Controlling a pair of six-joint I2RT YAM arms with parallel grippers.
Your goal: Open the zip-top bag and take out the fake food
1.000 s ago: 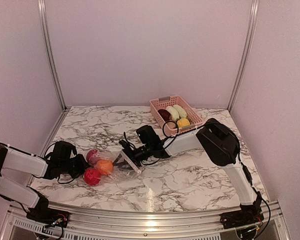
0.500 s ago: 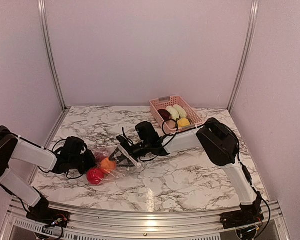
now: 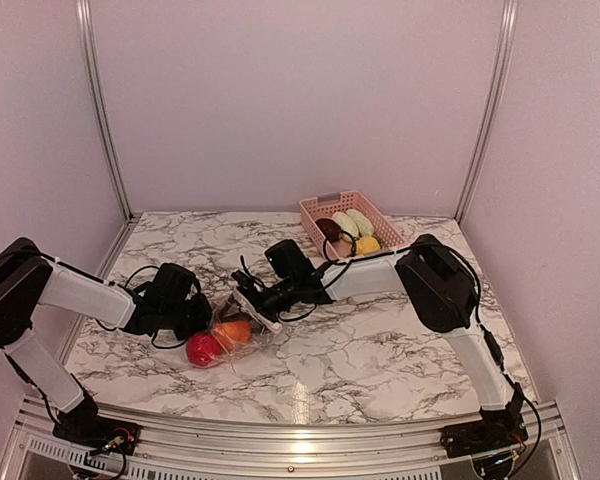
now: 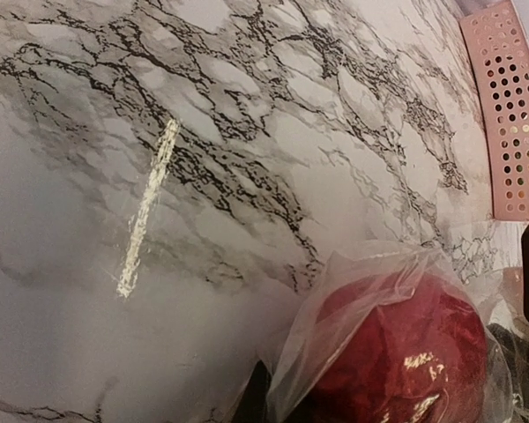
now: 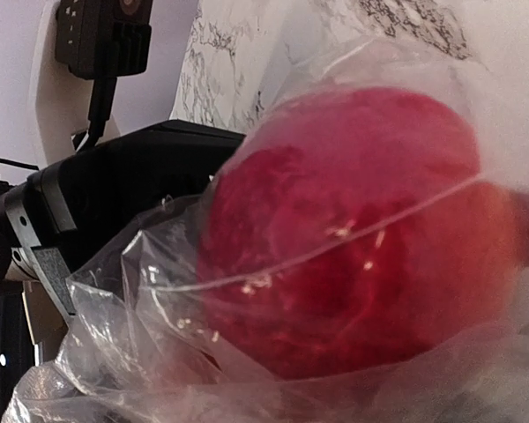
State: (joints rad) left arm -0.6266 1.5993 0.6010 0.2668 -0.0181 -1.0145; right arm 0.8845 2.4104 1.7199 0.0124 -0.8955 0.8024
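The left gripper (image 3: 192,312) touches the left end of the zip-top bag (image 3: 242,322), likely anchoring it (jaws hidden, can't tell grip). The fake food (image 3: 202,348) sits inside the bag, mid-table. The right gripper (image 3: 248,303) is at the strip end, probably to pull it open, closure also unclear.

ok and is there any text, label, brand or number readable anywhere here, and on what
None can be read.
The zip-top bag, the red fruit inside it and the pink basket show no print.
The grey tab on the basket's far rim is too small to tell.
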